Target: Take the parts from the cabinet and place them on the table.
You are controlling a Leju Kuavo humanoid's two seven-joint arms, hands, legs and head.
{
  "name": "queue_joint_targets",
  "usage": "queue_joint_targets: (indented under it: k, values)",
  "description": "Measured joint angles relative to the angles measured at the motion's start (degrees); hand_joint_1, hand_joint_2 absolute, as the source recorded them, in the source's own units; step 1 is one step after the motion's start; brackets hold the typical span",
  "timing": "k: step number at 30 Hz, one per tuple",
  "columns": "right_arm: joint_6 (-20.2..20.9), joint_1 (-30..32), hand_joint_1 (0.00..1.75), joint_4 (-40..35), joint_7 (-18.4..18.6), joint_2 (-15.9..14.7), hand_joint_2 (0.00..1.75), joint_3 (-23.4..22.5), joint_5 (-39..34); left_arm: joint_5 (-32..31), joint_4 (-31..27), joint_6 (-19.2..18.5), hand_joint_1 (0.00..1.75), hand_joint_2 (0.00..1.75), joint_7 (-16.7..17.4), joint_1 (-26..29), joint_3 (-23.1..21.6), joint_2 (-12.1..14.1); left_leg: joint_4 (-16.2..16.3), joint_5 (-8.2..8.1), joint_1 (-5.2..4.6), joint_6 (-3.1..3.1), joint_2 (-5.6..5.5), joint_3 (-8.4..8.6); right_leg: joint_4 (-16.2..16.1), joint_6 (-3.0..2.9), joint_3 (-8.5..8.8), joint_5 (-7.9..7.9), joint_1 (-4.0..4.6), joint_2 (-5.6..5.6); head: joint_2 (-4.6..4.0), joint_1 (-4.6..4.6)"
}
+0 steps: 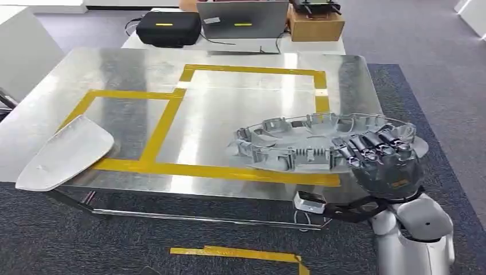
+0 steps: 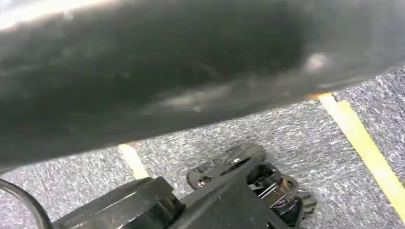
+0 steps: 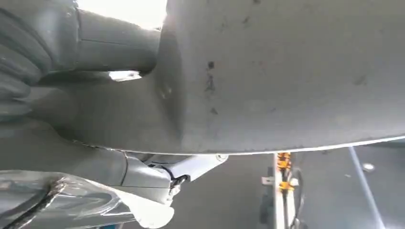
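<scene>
A large grey ribbed part (image 1: 309,143), curved like a wide ring segment, lies low over the right front of the metal table (image 1: 240,103), across the yellow tape line. My right hand (image 1: 381,157) grips its right end, with the dark fingers hooked over the rim. In the right wrist view the thick thumb (image 3: 114,43) presses against the part's smooth grey face (image 3: 286,71). A white shell-shaped part (image 1: 66,152) rests on the table's left front corner and overhangs the edge.
Yellow tape marks two rectangles on the tabletop. Beyond the table, a second one carries a black case (image 1: 169,27), a laptop (image 1: 243,18) and a cardboard box (image 1: 315,24). A small white device (image 1: 310,200) is mounted on my right wrist. Yellow tape (image 1: 240,253) marks the carpet.
</scene>
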Motion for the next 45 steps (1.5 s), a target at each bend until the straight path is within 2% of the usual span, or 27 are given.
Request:
queue_joint_targets:
  k: [6, 15, 16, 24, 34, 38, 40, 45]
  values:
    - [0.0, -0.6, 1.75, 0.5, 0.0, -1.5, 1.75, 1.8, 0.0, -0.2, 0.0, 0.1, 0.00, 0.00, 0.0, 0.0, -0.2, 0.0, 0.0, 0.00, 0.00, 0.00, 0.00, 0.00, 0.0, 0.00, 0.00, 0.00, 0.00, 0.00, 0.00, -0.02]
    - [0.0, -0.5, 1.75, 4.1, 0.0, -6.4, 1.75, 0.9, 0.0, -0.5, 0.0, 0.9, 0.00, 0.00, 0.4, 0.0, -0.5, 0.1, 0.0, -0.01, 0.00, 0.00, 0.00, -0.02, 0.0, 0.00, -0.02, 0.00, 0.00, -0.01, 0.00, -0.02]
    - [0.0, -0.3, 0.00, 4.5, 0.0, -6.9, 0.00, 0.4, 0.0, -0.5, 0.0, 0.9, 0.00, 0.00, 0.5, 0.0, -0.5, 0.2, 0.1, -0.01, 0.00, 0.00, -0.01, -0.02, 0.0, 0.00, -0.02, 0.00, 0.00, -0.01, 0.00, 0.00]
    - [-0.1, 1.5, 0.00, 7.3, 0.0, -9.3, 0.00, -3.8, -0.1, -0.7, 0.0, 1.3, 0.00, 0.00, 1.2, 0.2, -0.6, 0.4, 0.1, -0.03, 0.00, 0.04, 0.00, -0.02, 0.0, 0.00, -0.02, 0.00, 0.00, 0.02, 0.00, -0.02]
    - [-0.1, 2.1, 0.00, 9.9, 0.2, -9.4, 0.00, -6.7, -0.1, -0.4, 0.0, 1.7, 0.00, 0.00, 1.6, 0.3, -1.0, 0.5, 0.1, -0.03, 0.00, 0.04, 0.01, -0.02, 0.0, 0.00, 0.00, 0.00, 0.00, 0.02, 0.00, -0.02]
    - [-0.1, 2.3, 0.00, 10.6, 2.1, -9.1, 0.00, -6.4, -0.1, -0.4, 0.0, 1.8, 0.00, 0.00, 1.7, 0.3, -1.2, 0.5, 0.1, -0.03, 0.00, 0.04, 0.00, -0.04, 0.0, 0.00, -0.01, 0.00, 0.00, 0.01, 0.00, -0.02]
    - [-0.1, 2.3, 0.00, 11.3, 4.6, -9.0, 0.00, -5.4, 0.0, -0.5, 0.0, 1.8, 0.00, 0.00, 1.7, 0.3, -1.3, 0.5, 0.0, -0.03, 0.00, 0.04, 0.01, -0.07, 0.0, 0.00, -0.01, 0.00, 0.01, 0.02, 0.00, 0.00]
    - [-0.1, 1.5, 0.00, 15.6, 17.8, -9.1, 0.00, 0.6, 0.0, -2.2, 0.0, 1.1, 0.00, 0.00, 1.9, 0.3, -1.2, 0.5, 0.0, -0.02, 0.00, 0.04, 0.00, -0.07, 0.0, 0.00, -0.01, 0.00, 0.01, -0.01, 0.00, -0.04]
